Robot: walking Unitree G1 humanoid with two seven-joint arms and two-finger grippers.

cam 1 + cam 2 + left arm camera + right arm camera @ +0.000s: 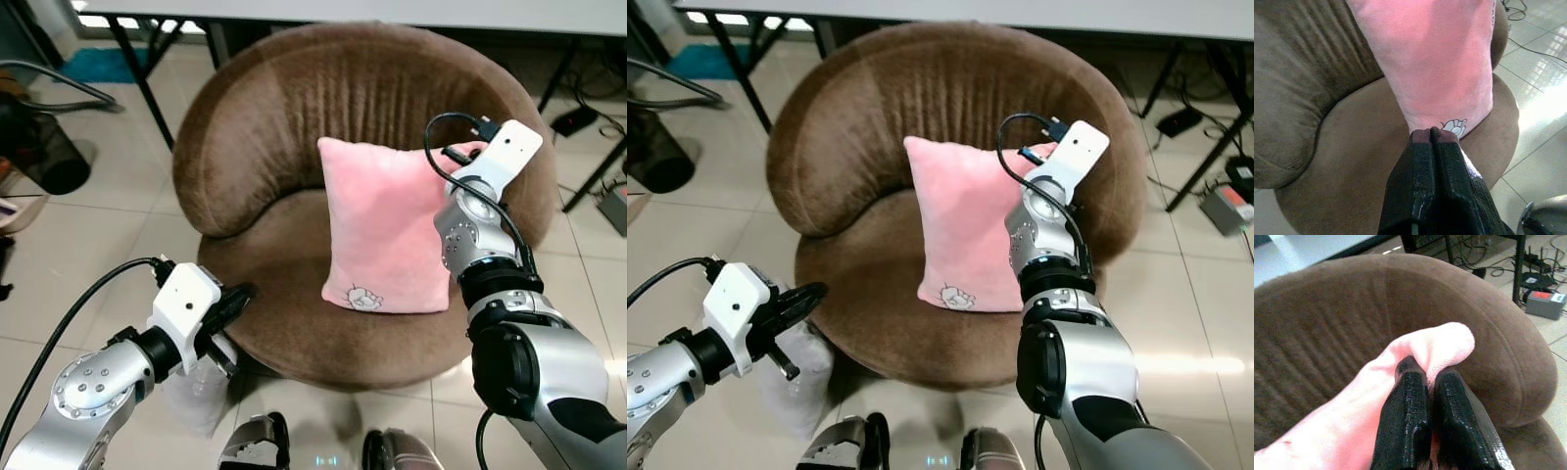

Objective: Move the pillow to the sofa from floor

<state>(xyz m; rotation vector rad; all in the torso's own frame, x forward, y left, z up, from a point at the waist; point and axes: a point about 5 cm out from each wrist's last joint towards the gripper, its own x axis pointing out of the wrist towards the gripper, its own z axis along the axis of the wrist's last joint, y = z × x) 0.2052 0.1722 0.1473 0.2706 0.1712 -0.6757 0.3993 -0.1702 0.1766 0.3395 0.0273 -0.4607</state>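
Round brown tub sofa (265, 127) stands on a pale tiled floor (88, 235), its curved back toward a table on black legs (137, 69). Cables and a small grey box with a red top (1227, 208) lie on the tiles to the robot's right.

Pink pillow (387, 225) is on the sofa seat, standing upright and leaning against the backrest (small white cartoon figure (364, 299) printed at its lower corner).

Right gripper (1431, 374) is at the pillow's upper right corner; its two black fingers are pinched together on a fold of the pink fabric at that corner.

Left gripper (235, 297) is low at the sofa's front left edge, fingers pressed together with nothing between them, tips pointing toward the pillow's lower corner and apart from it.
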